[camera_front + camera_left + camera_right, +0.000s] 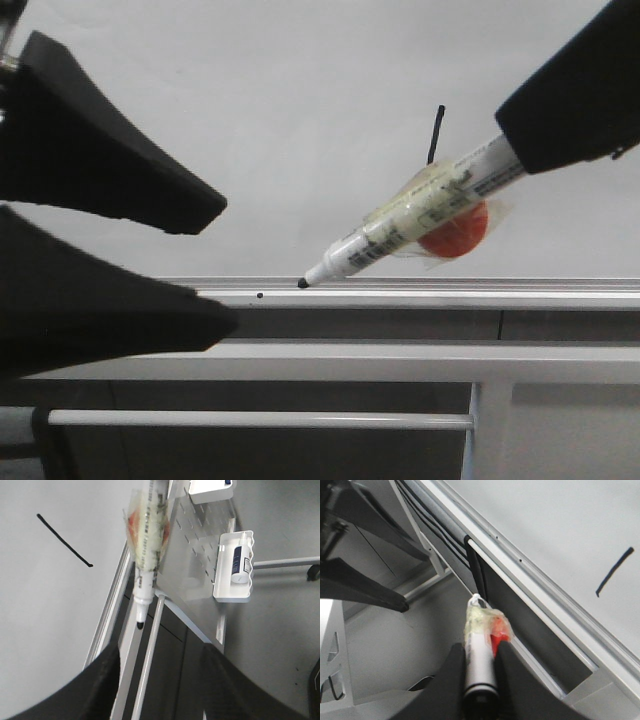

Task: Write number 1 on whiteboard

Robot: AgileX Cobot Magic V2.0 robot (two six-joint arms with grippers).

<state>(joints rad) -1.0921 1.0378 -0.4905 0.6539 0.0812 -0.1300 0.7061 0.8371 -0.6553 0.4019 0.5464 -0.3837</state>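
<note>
Rightward, bottle [240, 563] inside tray [234, 593]

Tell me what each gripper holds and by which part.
The right gripper holds the marker pen by its rear barrel, tip pointing away. The left gripper is open and holds nothing.

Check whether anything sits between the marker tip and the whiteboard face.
Nothing visible does. The right gripper holds the marker, its tip down by the silver rail. The whiteboard above shows only the number 1.
</note>
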